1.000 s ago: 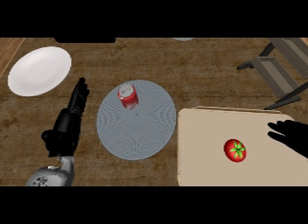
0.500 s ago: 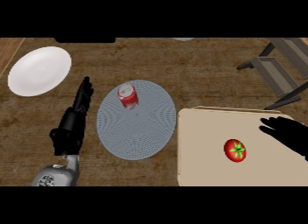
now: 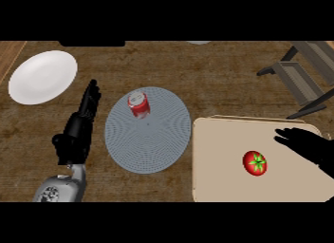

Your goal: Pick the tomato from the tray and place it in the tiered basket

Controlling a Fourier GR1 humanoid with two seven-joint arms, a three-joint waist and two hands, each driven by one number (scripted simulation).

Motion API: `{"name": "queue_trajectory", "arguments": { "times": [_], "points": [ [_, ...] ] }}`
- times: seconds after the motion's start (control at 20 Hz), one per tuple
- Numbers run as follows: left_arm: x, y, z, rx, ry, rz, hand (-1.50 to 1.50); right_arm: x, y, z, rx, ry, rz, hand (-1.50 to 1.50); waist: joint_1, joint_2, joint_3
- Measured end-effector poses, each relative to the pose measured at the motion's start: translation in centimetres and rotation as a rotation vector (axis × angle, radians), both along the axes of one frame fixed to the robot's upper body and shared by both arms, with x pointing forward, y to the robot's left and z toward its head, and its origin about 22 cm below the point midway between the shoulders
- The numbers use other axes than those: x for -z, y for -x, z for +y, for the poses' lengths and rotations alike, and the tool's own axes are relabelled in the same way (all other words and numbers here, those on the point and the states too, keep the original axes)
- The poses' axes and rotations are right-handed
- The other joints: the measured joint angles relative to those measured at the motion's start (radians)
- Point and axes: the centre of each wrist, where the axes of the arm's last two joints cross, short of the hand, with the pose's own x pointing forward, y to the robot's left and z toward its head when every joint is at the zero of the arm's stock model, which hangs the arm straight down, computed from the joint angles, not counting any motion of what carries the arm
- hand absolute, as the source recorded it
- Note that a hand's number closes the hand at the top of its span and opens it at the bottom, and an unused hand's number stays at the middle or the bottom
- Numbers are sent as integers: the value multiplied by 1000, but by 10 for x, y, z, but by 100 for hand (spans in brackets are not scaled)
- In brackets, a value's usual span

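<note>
Your tomato (image 3: 255, 163) lies on the tray (image 3: 219, 185), untouched. Your right hand (image 3: 315, 148) has edged further in over the tray than a second ago, fingers straight and apart, near the tomato. Your left hand (image 3: 77, 130) rests open beside the mat (image 3: 147, 142).

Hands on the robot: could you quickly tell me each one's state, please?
Left hand: open, holding nothing.
Right hand: open over the tray, tomato not held.

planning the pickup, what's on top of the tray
A tomato lies on the tray. The open right hand hangs over the tray's right side, hiding whatever is beneath it.
</note>
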Motion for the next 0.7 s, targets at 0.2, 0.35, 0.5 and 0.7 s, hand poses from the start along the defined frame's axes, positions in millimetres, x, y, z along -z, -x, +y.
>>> {"name": "queue_trajectory", "arguments": {
  "times": [0.2, 0.35, 0.5, 0.7],
  "points": [
    [4, 2, 4, -1, -4, 4, 0, 7, -7, 0, -4, -17, 3, -150, 1, 0, 0],
    [2, 0, 5, 2, -3, 3, 0, 10, -8, 6, -14, -21, 10, -150, 0, 0, 0],
    [6, 1, 4, 0, -3, 4, 0, 15, -10, 7, -22, -25, 17, -150, 0, 0, 0],
    [6, -4, 3, 2, -3, -1, 0, 22, -13, 17, -27, -23, 38, -150, 0, 0, 0]
  ]
}}
